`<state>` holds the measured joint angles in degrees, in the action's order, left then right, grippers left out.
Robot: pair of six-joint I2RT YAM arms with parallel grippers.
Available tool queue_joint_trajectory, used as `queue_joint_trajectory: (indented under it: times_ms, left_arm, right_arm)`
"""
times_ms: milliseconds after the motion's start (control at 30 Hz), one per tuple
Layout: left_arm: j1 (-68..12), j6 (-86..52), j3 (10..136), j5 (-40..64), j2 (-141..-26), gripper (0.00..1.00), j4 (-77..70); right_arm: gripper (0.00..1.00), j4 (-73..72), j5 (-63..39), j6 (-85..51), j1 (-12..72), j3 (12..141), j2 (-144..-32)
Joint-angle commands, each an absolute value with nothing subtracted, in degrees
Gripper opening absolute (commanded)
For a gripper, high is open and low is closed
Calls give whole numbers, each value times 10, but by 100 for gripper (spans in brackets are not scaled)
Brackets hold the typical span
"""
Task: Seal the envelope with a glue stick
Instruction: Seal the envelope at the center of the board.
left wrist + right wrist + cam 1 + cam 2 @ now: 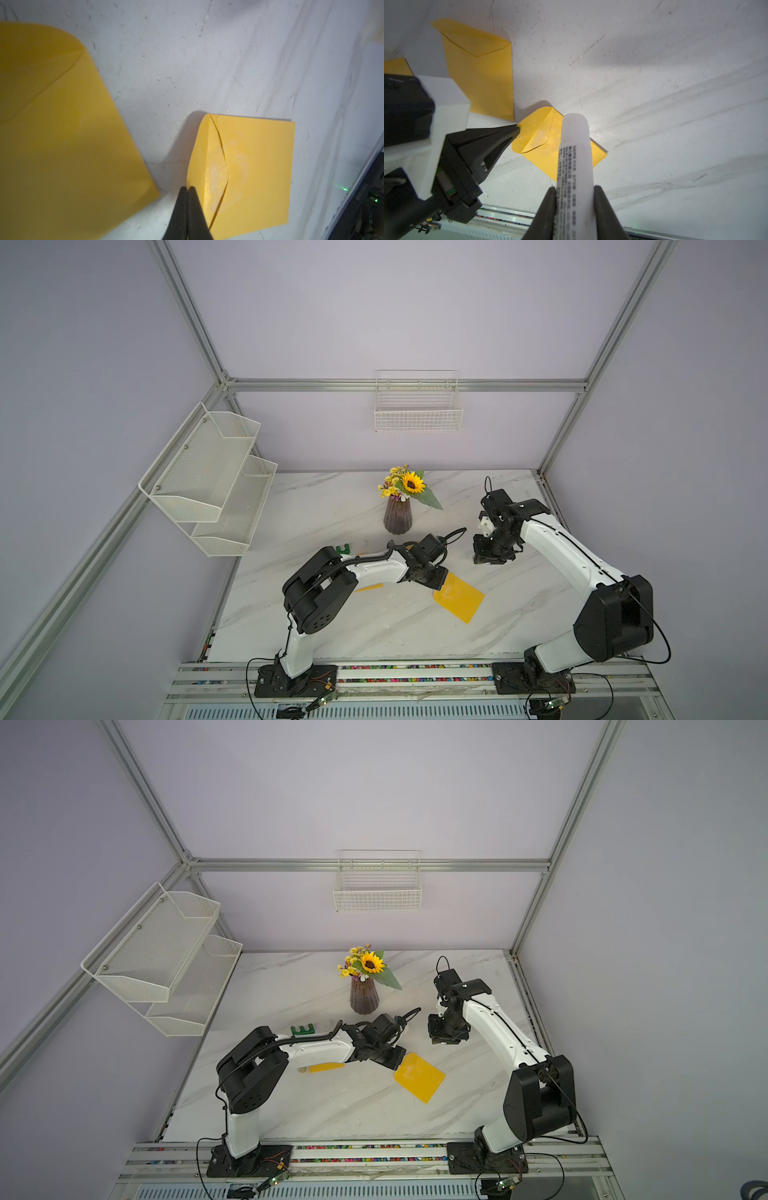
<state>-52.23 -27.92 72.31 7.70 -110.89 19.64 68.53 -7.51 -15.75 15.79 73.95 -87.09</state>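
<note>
At the envelope flap fold, left gripper is pinched shut; right gripper hugs the glue stick just above. Next, probably: press flap down, seal.

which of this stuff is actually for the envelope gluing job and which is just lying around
For the job:
- glue stick, held in the right gripper
- envelope with whitish smears by its flap, left gripper closed at its folded edge

Just lying about:
- second yellow envelope
- green toy rake
- vase of flowers
- wire basket on the wall
</note>
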Motion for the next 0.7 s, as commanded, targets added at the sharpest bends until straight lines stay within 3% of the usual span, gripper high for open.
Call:
queue_joint_trajectory:
  times_ms: [0, 667]
  left_arm:
    - [-522, -259, 726, 42, -1060, 3, 242]
    - [-579, -270, 776, 9, -1104, 3, 291]
  right_arm:
    - [0, 676, -72, -154, 156, 735, -859]
    - [0, 664, -70, -152, 155, 734, -859]
